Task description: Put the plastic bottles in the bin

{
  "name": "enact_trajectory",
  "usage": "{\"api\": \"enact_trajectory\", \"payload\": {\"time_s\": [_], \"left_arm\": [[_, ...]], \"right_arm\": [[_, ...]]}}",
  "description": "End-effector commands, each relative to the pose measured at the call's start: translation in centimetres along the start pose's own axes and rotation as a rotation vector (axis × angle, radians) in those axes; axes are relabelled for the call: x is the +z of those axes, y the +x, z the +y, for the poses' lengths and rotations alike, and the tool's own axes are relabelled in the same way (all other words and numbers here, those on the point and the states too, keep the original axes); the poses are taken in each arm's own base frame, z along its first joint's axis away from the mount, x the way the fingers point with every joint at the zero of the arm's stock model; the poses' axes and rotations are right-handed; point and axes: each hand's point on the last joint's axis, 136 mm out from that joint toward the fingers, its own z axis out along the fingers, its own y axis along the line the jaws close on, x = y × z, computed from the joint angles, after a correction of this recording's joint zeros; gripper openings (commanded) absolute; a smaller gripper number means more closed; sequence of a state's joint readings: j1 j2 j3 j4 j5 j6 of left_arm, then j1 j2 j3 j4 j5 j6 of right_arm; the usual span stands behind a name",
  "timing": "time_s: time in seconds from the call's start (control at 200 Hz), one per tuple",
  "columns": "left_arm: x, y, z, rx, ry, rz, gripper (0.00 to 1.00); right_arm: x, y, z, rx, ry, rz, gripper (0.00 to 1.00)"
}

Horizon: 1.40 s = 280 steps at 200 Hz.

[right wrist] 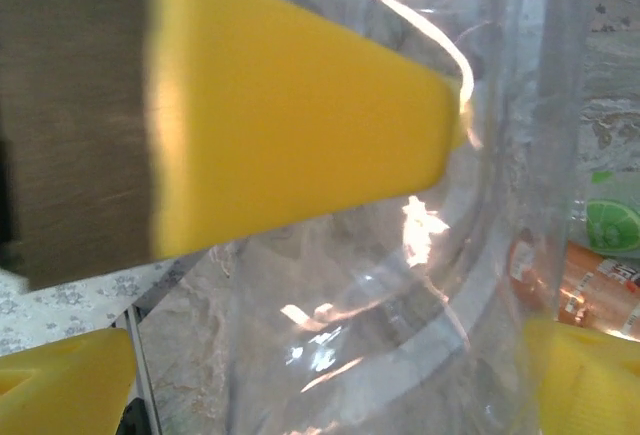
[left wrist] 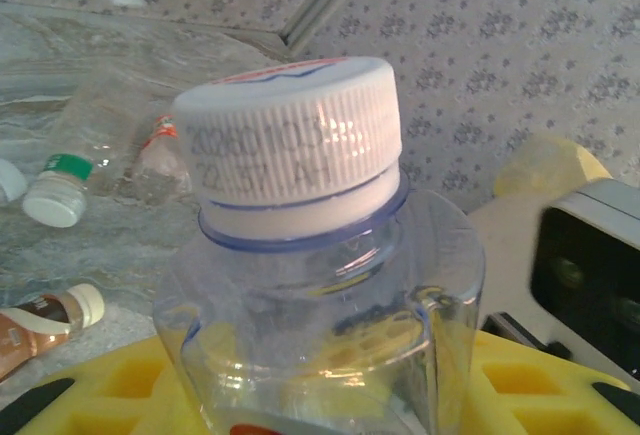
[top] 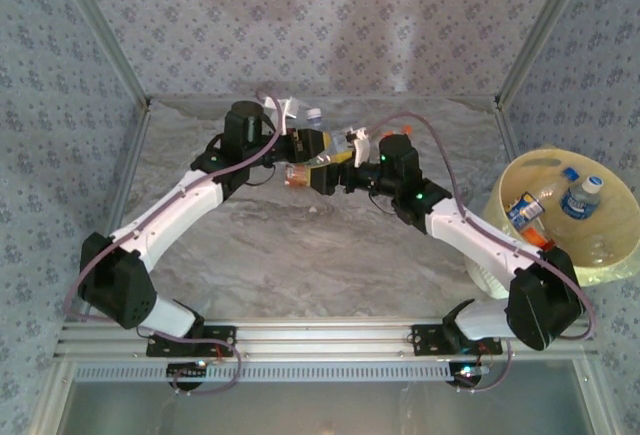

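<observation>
A clear plastic bottle (left wrist: pixel 320 285) with a white cap (left wrist: pixel 290 145) stands between the yellow pads of my left gripper (left wrist: pixel 320 405), which is shut on it. From above, both grippers meet at the back middle of the table: the left gripper (top: pixel 302 151) comes from the left and the right gripper (top: pixel 335 171) from the right. My right gripper (right wrist: pixel 320 385) is open, its yellow fingers (right wrist: pixel 60 375) on either side of the same clear bottle (right wrist: pixel 420 285). The pale-yellow bin (top: pixel 610 265) stands at the right edge with bottles (top: pixel 583 195) inside.
Loose bottles lie on the table beyond the grippers: a green-labelled one (left wrist: pixel 60 195), a brown one (left wrist: pixel 40 330) and an orange-labelled one (right wrist: pixel 590 275). Another white-capped bottle (top: pixel 314 115) stands in the bin. A yellow finger of the left gripper (right wrist: pixel 300 125) crosses the right wrist view.
</observation>
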<state>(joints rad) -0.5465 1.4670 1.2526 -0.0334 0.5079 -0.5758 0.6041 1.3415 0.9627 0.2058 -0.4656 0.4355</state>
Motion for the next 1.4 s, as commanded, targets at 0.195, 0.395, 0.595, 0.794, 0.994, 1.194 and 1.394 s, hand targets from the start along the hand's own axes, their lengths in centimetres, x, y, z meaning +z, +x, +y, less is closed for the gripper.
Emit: {"api": "enact_trajectory", "payload": {"time_s": [0.195, 0.395, 0.595, 0.794, 0.994, 1.194, 1.394], "left_arm": [[0.1, -0.8, -1.7, 0.051, 0.055, -0.001, 0.50], [0.3, -0.8, -1.7, 0.031, 0.052, 0.006, 0.64], [-0.4, -1.0, -2.5, 0.039, 0.066, 0.006, 0.98], [-1.9, -1.8, -3.4, 0.054, 0.067, -0.046, 0.98], [-4.0, -2.8, -2.8, 0.074, -0.008, -0.153, 0.98], [-6.2, -3.1, -0.5, 0.132, -0.157, -0.261, 0.98], [-7.4, -2.7, 0.9, 0.163, -0.230, -0.307, 0.98]], "right_arm": [[-0.2, -0.3, 0.0, -0.025, 0.050, 0.027, 0.69], [-0.5, -0.9, 0.1, -0.013, 0.062, 0.021, 0.54], [-0.7, -0.3, -0.7, -0.013, 0.105, 0.037, 0.49], [-1.9, -0.1, -2.5, -0.021, 0.211, 0.038, 0.47], [-4.8, -0.8, -3.7, -0.049, 0.337, 0.064, 0.46], [-10.0, -2.9, -3.9, -0.122, 0.492, 0.028, 0.46], [-16.8, -5.8, -3.2, -0.213, 0.676, -0.042, 0.45]]}}
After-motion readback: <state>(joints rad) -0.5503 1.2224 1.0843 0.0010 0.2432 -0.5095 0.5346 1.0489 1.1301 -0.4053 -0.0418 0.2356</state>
